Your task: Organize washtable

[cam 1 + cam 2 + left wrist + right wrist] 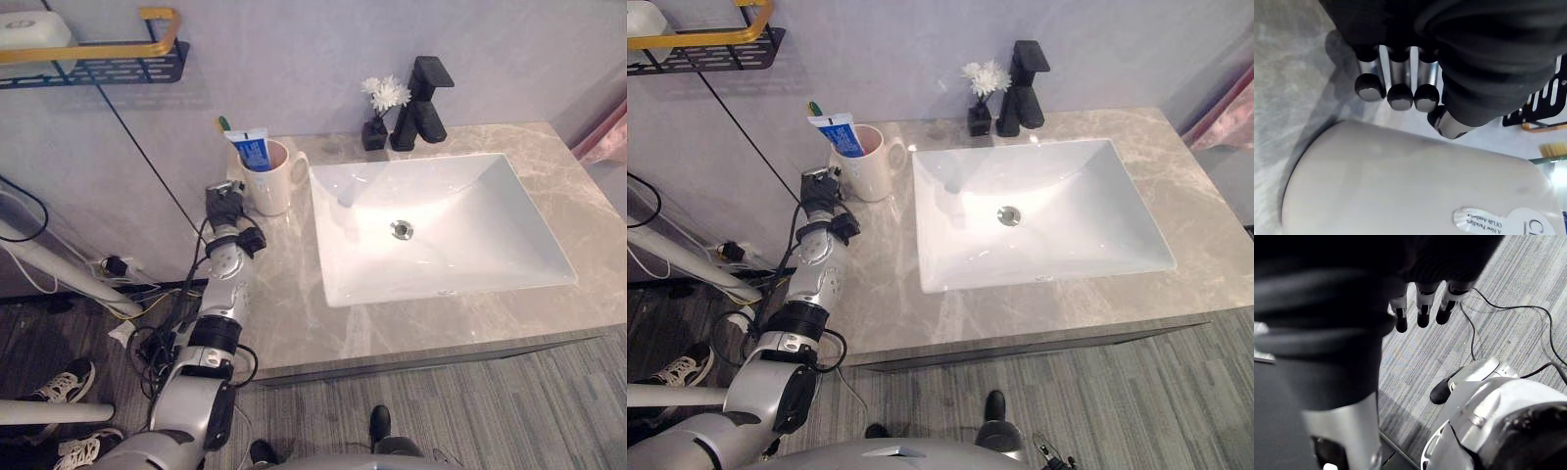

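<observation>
1. The mug (271,182) stands upright at the counter's (294,313) far left corner.
2. The left hand (224,207), fingers closed and holding nothing, sits just left of it and is the nearer hand.
3. The right hand (1422,308) hangs slack over the floor.

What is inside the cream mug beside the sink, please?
A blue-and-white toothpaste tube and a green-tipped toothbrush stand in the mug. Their lower ends and the mug's bottom are hidden by its wall.
</observation>
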